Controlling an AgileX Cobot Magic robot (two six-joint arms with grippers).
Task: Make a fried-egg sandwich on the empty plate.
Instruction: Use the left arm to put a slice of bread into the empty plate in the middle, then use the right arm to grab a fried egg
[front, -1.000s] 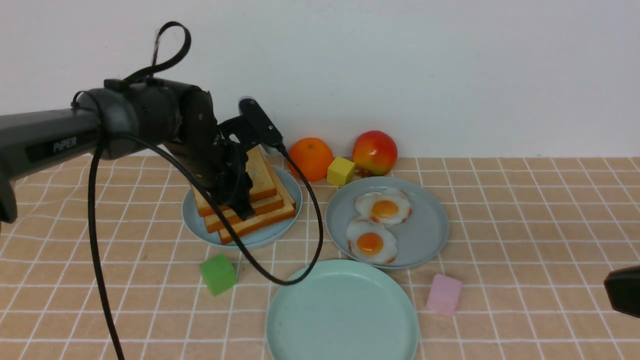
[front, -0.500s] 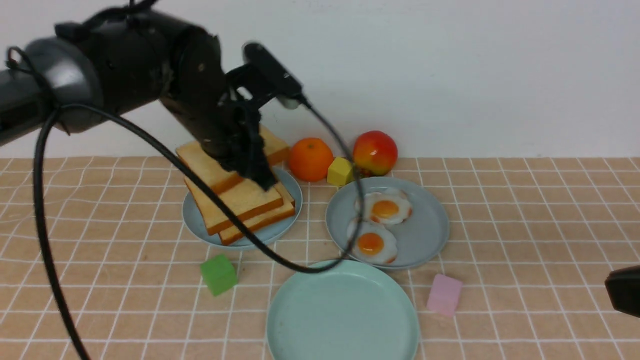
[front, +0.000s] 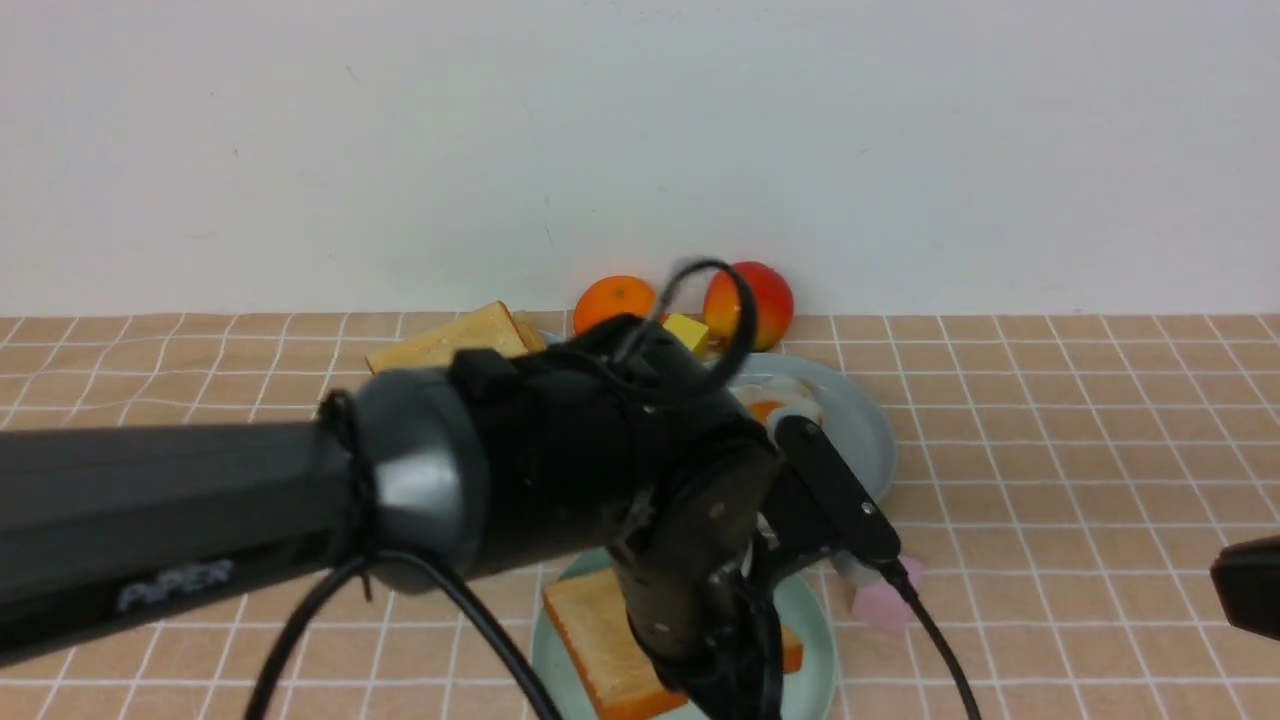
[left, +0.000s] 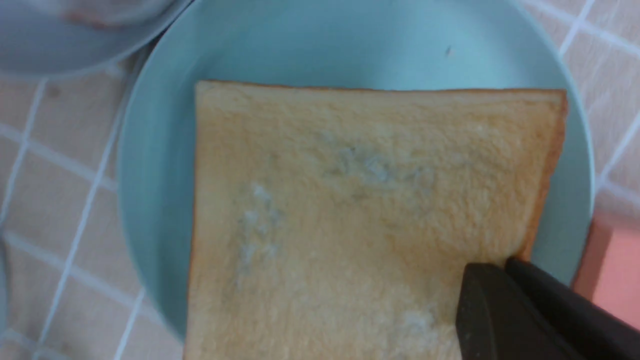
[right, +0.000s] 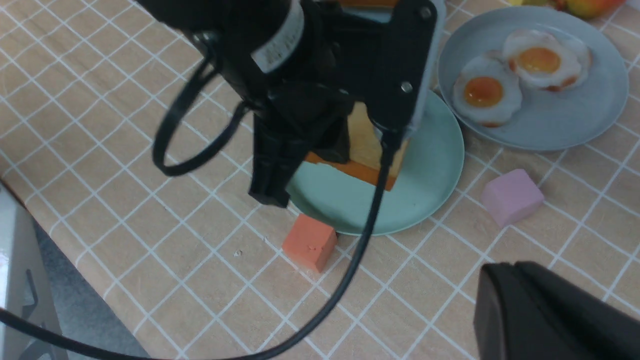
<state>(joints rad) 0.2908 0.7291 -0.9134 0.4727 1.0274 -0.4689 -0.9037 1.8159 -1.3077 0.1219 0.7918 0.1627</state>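
**First slice to be laid flat on the mint-green plate**

The step in hand is judged to be the laying of a first toast slice on the mint-green plate, which lies at the near middle of the worktop. The slice is over the plate and is best lowered level and centred, since it is gripped by one edge only and may droop or pivot. Release should be withheld until the bread is borne by the plate; whether it rests there yet cannot be told from these views. Withdrawal is best made upward, so that nothing is dragged toward the orange block just beside the near rim. Farther off, the fried eggs on the blue-grey plate will be wanted next. The toast stack, farther left, will be wanted after that.

The left claw is clenched on that edge of the slice. One finger is seen pressed on top, and the jaws are shut. The right claw is held at the near right, touching nothing; it is nearly shut.
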